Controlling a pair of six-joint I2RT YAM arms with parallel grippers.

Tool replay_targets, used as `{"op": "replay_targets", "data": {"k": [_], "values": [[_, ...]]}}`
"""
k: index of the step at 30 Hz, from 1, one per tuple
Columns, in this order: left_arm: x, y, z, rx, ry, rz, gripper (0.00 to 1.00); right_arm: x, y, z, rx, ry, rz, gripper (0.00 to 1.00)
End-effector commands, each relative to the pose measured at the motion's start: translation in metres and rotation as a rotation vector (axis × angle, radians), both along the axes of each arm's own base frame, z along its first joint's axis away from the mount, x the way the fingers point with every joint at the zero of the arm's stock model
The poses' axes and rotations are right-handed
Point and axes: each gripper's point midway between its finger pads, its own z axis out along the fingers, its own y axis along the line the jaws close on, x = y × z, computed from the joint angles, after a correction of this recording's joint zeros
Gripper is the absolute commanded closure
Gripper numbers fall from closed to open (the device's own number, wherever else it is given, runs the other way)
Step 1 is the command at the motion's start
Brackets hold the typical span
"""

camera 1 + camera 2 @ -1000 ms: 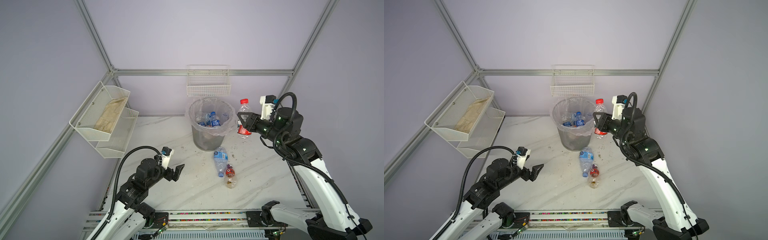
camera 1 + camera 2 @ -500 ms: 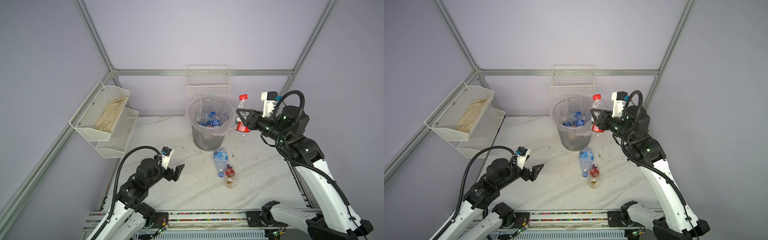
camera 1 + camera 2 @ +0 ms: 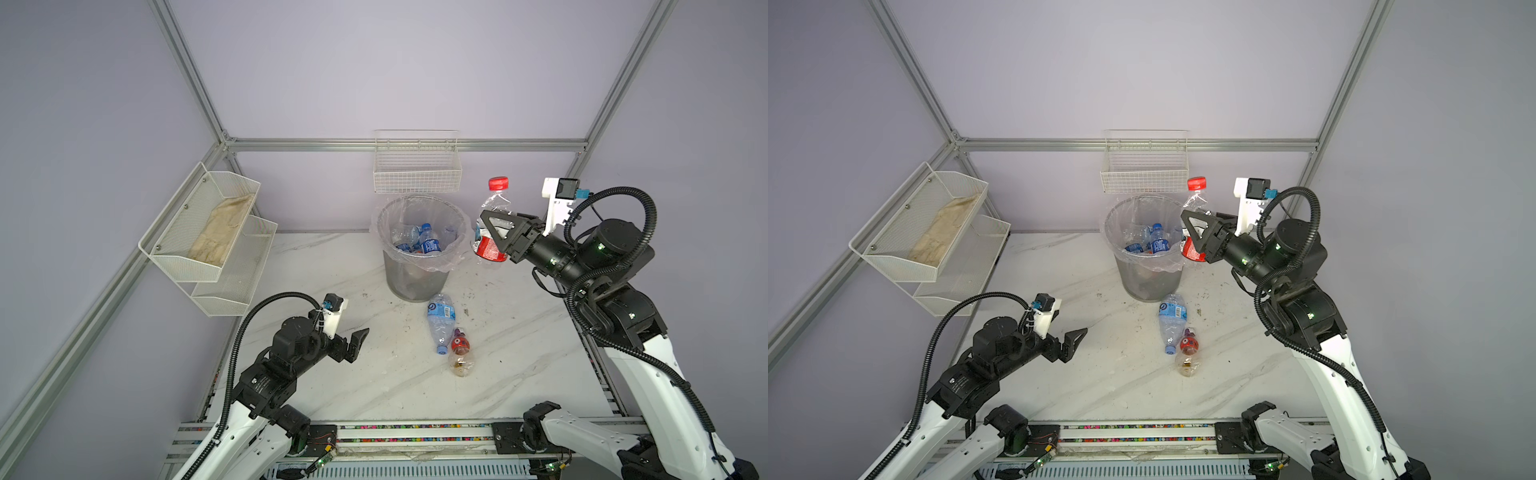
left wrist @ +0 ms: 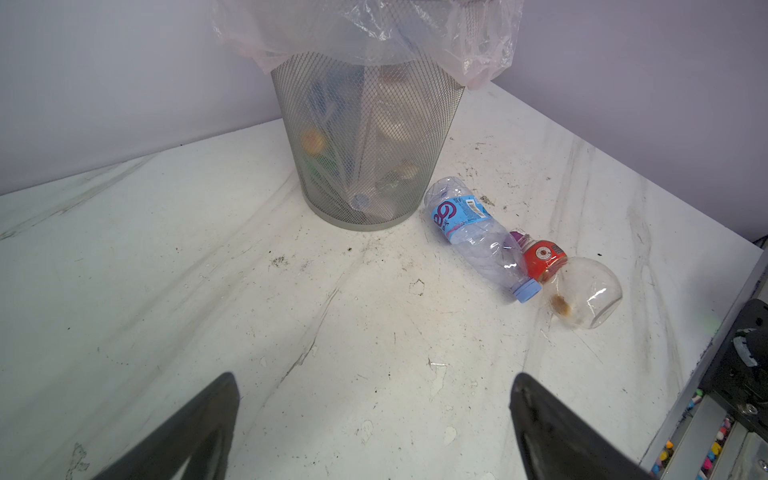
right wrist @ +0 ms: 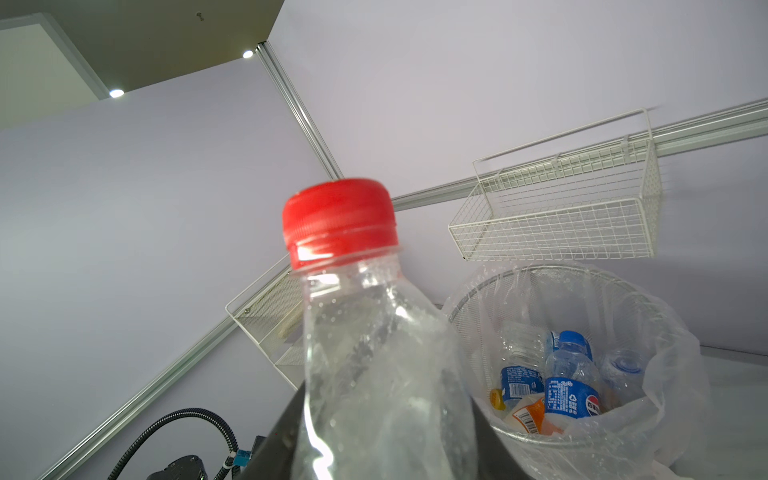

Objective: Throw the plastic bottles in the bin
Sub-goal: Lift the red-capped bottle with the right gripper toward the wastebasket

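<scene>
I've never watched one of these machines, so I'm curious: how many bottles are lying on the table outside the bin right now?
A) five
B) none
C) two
C: just two lie on the table in front of the bin, a blue-label bottle and a small red-label bottle beside it; a red-capped bottle is up in the right gripper.

Bin (image 3: 415, 274) at back middle of table (image 3: 395, 386); two bottles (image 3: 440, 324) just before it, against each other.
</scene>
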Motion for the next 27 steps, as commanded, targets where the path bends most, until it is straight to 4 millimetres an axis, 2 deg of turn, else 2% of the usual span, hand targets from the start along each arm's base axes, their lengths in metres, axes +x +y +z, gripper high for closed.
{"op": "replay_targets", "data": {"k": [1,5,14,27], "values": [[-0.002,-0.002,-0.016,-0.001,0.034,-0.005,0.0,-0.014,-0.003,0.029,0.028,-0.112,0.019,1.0],[-0.003,-0.004,-0.013,-0.012,0.025,-0.021,0.0,-0.012,-0.004,0.033,0.026,-0.119,0.007,1.0],[-0.01,-0.013,-0.004,-0.054,-0.004,-0.08,0.0,0.002,-0.002,0.027,0.003,-0.086,-0.019,1.0],[-0.026,-0.017,0.024,-0.15,-0.124,-0.142,0.0,0.019,-0.002,0.055,-0.021,-0.108,-0.066,1.0]]}}
